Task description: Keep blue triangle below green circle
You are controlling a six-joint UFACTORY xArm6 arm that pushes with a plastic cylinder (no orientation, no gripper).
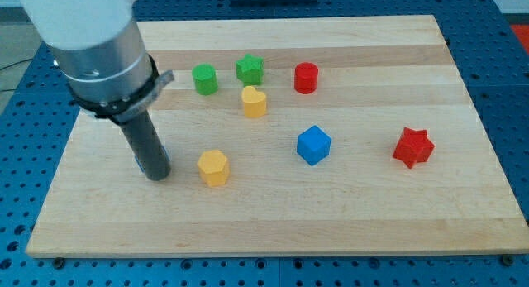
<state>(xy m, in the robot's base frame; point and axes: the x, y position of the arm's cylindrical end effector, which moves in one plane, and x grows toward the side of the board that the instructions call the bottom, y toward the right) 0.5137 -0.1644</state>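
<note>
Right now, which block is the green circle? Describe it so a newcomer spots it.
Start at the wooden board and go to the row of blocks near the view's top. The green circle is the leftmost in that row. Its neighbour, the green star, has points; this one is a plain round cylinder.

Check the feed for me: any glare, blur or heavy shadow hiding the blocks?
Camera view: even lighting, no glare on the wooden board; blocks sharp, with only faint shadows; the arm's pale upper housing looks soft and overexposed; my tip is crisp, left of the yellow block.
</note>
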